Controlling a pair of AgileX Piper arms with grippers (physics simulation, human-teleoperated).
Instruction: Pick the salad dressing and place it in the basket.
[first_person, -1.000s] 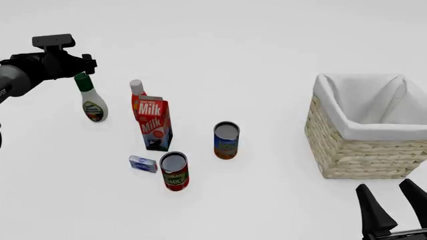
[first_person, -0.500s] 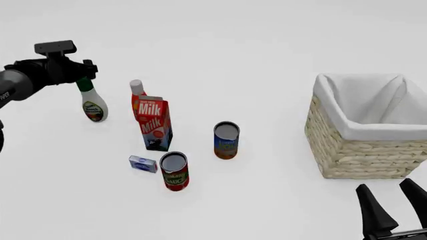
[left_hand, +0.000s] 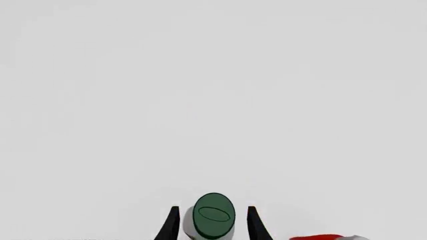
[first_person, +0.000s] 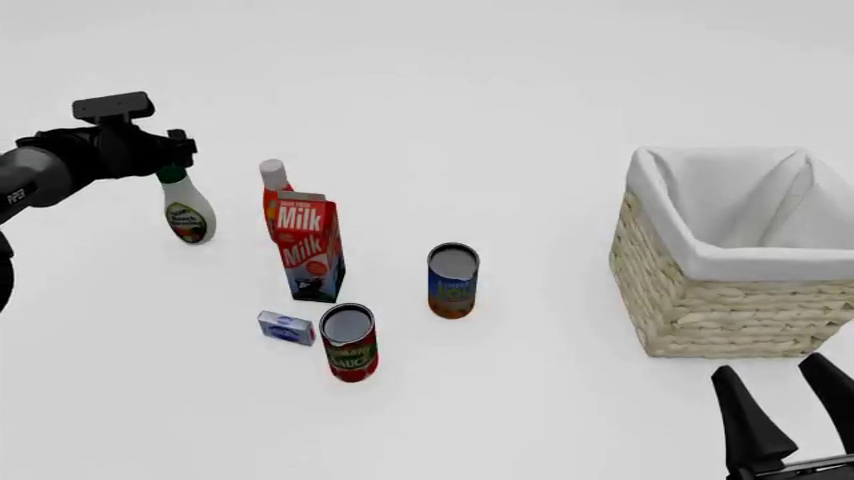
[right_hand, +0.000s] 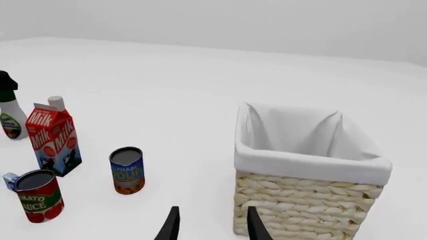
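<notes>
At far left, the left gripper (first_person: 171, 158) has sunk over the last second from above the salad dressing (first_person: 186, 212) to its dark green cap; its fingers stand apart on either side of the cap, unclenched, so a grasp looks close. The bottle is small, white and pear-shaped with a colourful oval label, upright on the table (first_person: 534, 100), left of the milk carton (first_person: 308, 247). The basket (first_person: 731, 300), pale wicker with white lining, sits well apart at right. The right gripper (first_person: 787, 405), low at right, hangs open, holding nothing
</notes>
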